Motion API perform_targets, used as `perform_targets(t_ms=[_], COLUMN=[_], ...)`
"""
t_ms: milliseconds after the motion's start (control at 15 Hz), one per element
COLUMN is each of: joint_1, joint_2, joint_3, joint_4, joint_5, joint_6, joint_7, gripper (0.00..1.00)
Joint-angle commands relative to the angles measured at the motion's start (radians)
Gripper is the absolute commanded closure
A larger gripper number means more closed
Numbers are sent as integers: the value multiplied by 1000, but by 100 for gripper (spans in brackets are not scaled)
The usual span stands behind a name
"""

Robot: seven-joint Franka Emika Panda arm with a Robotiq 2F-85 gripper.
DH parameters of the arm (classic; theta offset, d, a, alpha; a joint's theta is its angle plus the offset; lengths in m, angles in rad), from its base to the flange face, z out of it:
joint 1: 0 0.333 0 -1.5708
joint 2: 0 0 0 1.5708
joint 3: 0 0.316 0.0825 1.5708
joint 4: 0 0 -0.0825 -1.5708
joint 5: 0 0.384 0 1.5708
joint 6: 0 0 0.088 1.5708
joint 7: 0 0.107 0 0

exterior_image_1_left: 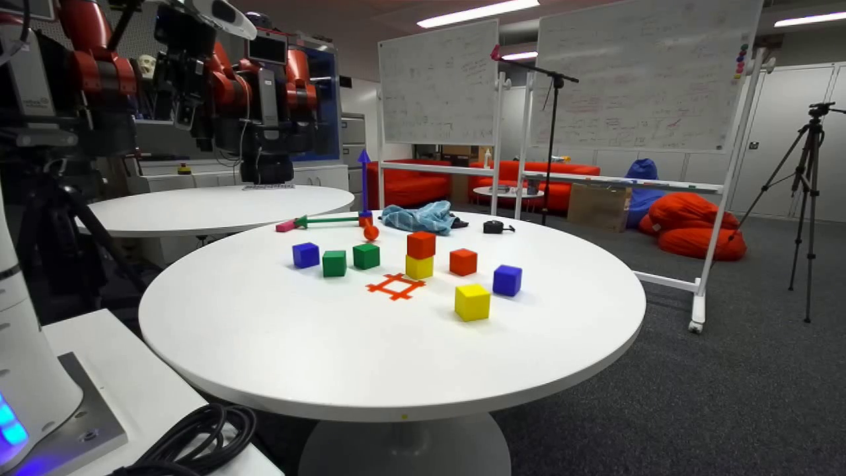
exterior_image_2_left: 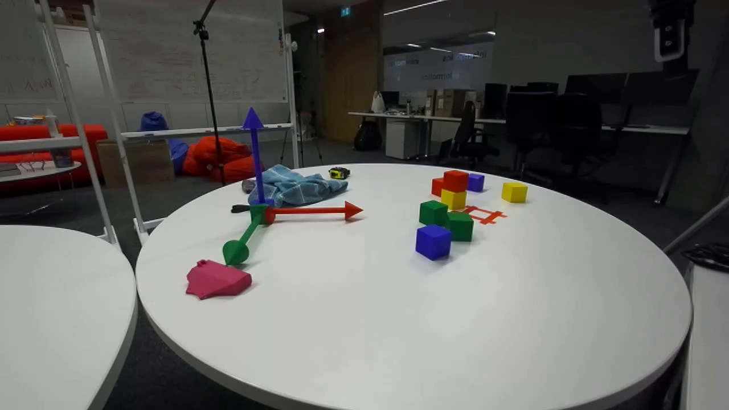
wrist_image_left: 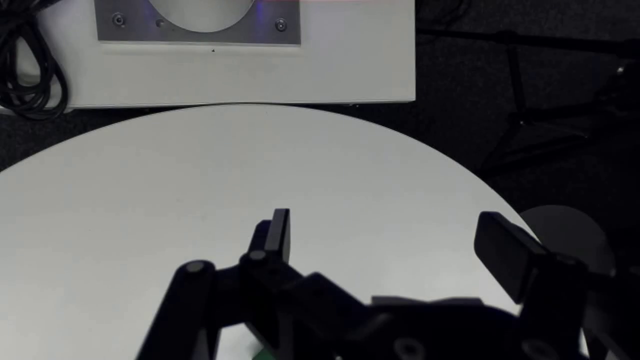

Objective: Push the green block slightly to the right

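Black two-finger gripper [wrist_image_left: 387,235] is spread pretty wide; two small solid-green cubes [exterior_image_1_left: 334,264] are parked on the round white table [exterior_image_1_left: 284,337] between a solid-blue cube [exterior_image_1_left: 306,255] and a red-on-yellow cube stack [exterior_image_1_left: 420,253].

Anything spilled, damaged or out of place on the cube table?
No spill or damage shows. The light blue cloth looks out of place, crumpled near the edge of the table. Oddly, one green block has another green block close by, though the task names one.
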Motion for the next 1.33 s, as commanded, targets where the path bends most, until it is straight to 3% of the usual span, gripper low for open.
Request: perform_targets(t_ms=[0, 600, 1267], joint_1=[-21, -29, -37], joint_2=[0, 0, 121], joint_3=[16, 25, 8], joint_4=[2, 3, 89], joint_5=[8, -3, -41], joint_6=[-5, 34, 346], joint_7=[-11, -16, -43], gripper=[0, 0, 0])
